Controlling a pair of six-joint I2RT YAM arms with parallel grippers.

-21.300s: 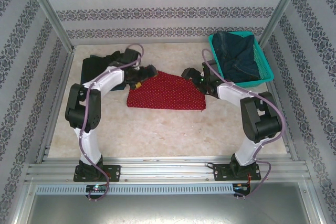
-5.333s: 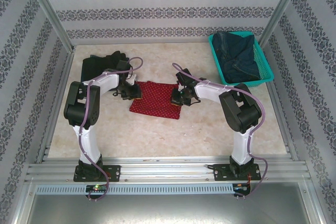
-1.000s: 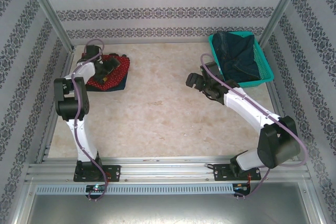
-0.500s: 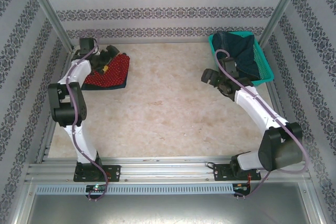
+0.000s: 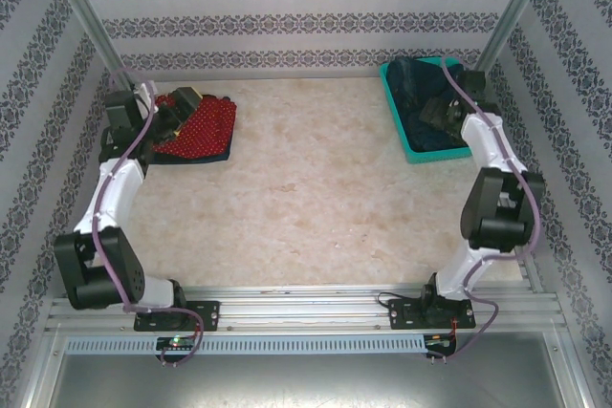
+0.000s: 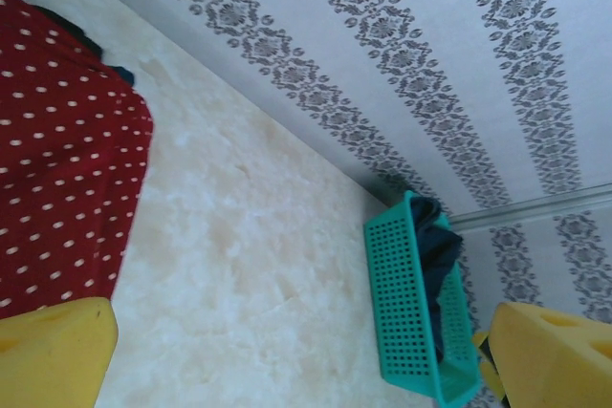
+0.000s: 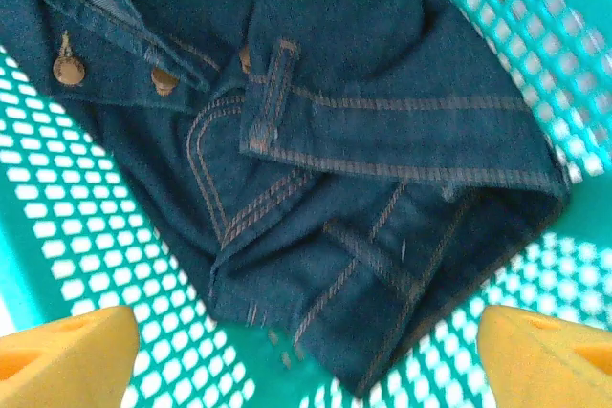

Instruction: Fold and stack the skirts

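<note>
My L gripper (image 5: 180,108): fingers wide apart, holding nothing, over red dotted skirt (image 5: 205,127), folded on dark cloth (image 5: 196,158), far-left of table (image 5: 306,198). R gripper (image 7: 306,351): apart too, above denim skirt (image 7: 363,140) w/ buttons (image 7: 67,69), crumpled in teal basket (image 5: 394,107).

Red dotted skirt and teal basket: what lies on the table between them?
Nothing: in the top view the table is bare between the red skirt and the basket.

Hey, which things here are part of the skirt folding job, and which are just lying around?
Part of the job: red dotted skirt; dark skirt under it; denim skirt in the basket.
Just there: teal mesh basket; table.
</note>
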